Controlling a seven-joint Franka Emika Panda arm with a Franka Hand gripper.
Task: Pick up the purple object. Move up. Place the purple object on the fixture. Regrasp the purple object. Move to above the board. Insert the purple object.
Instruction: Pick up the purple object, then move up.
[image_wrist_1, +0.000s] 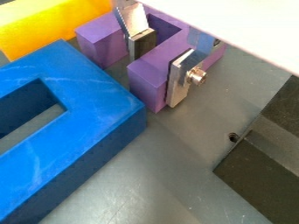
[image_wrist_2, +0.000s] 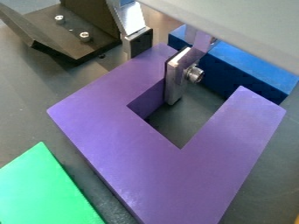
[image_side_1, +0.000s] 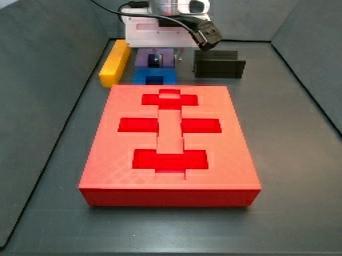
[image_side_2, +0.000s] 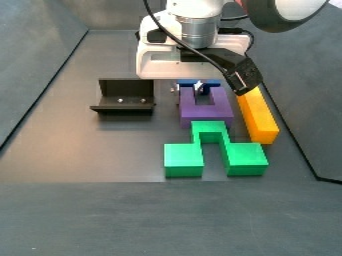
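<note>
The purple object (image_wrist_2: 111, 131) is a U-shaped block lying flat on the floor, seen in both wrist views (image_wrist_1: 100, 44) and in a side view (image_side_2: 209, 110). My gripper (image_wrist_1: 156, 59) is down on it and straddles one of its prongs. One finger stands in the slot and the other against the prong's outer side, both pressed to it, as the wrist views show (image_wrist_2: 156, 59). The black fixture (image_side_2: 123, 97) stands apart to one side and also shows in a side view (image_side_1: 218, 65). The red board (image_side_1: 167, 140) lies nearer the front, its cutouts open.
A blue block (image_wrist_1: 59, 122) lies right beside the purple object. A yellow bar (image_side_2: 257, 115) lies along its other side. A green notched block (image_side_2: 207, 150) lies close to its closed end. Dark tray walls enclose the floor.
</note>
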